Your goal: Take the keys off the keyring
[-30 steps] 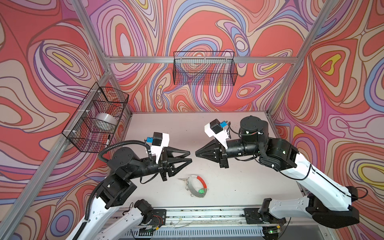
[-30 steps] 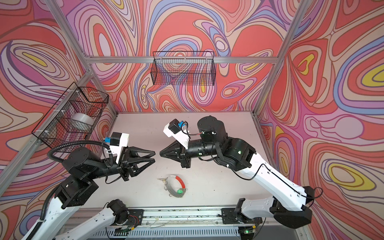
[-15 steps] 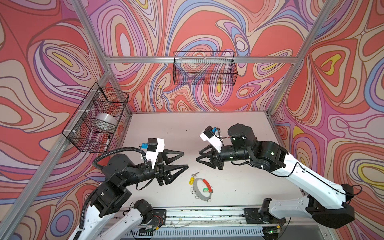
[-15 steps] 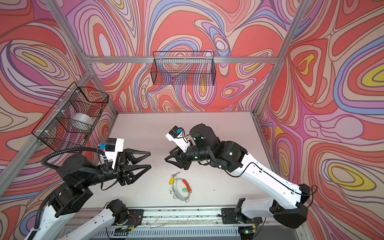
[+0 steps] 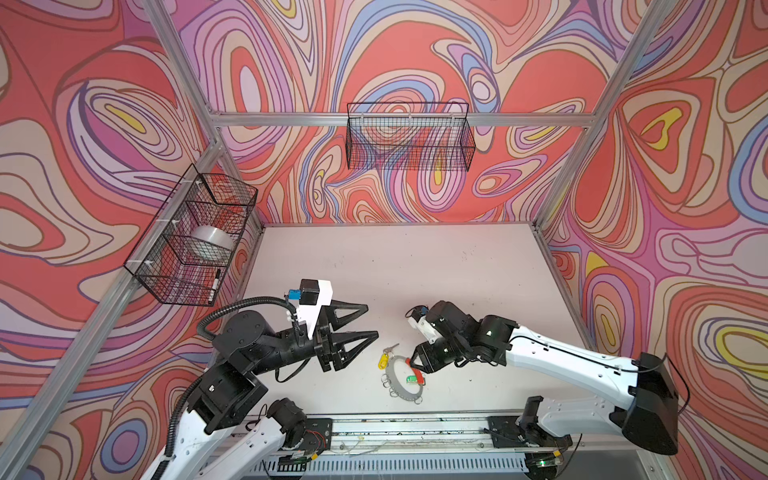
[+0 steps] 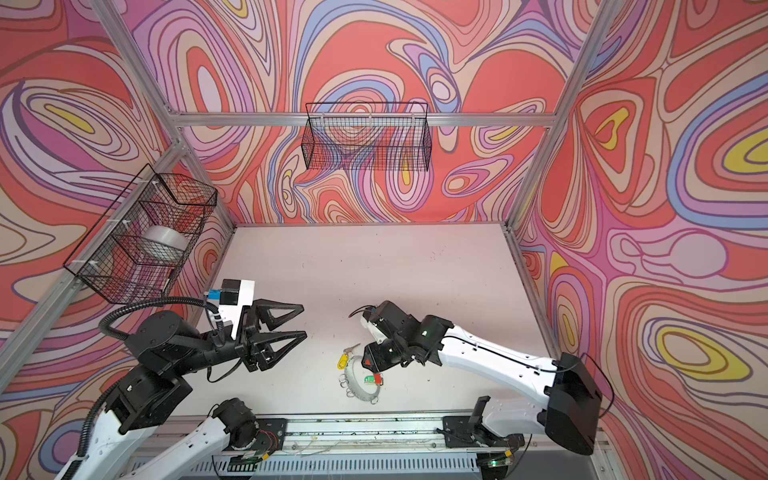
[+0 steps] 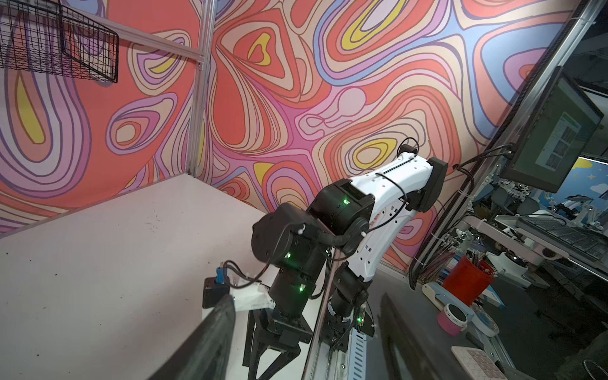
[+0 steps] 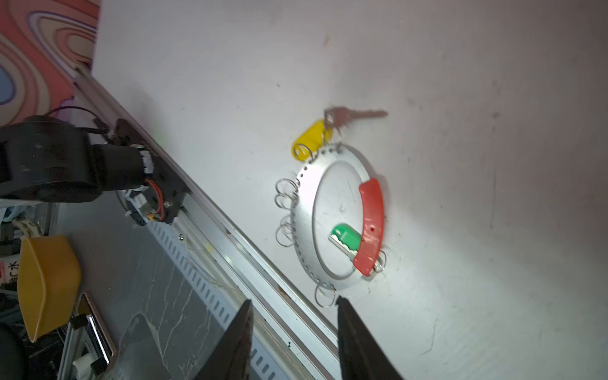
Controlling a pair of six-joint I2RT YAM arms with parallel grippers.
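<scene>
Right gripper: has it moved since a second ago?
Yes. In a top view the right gripper has come toward the front rail and is now at the edge of the keyring.

Tape roll (image 5: 210, 245) in side basket (image 5: 178, 284), 2nd basket (image 5: 409, 141) rear wall.

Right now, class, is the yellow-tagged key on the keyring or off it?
On. In the right wrist view, a small split ring joins the yellow-tagged key to a hole in the rim of the keyring.
</scene>
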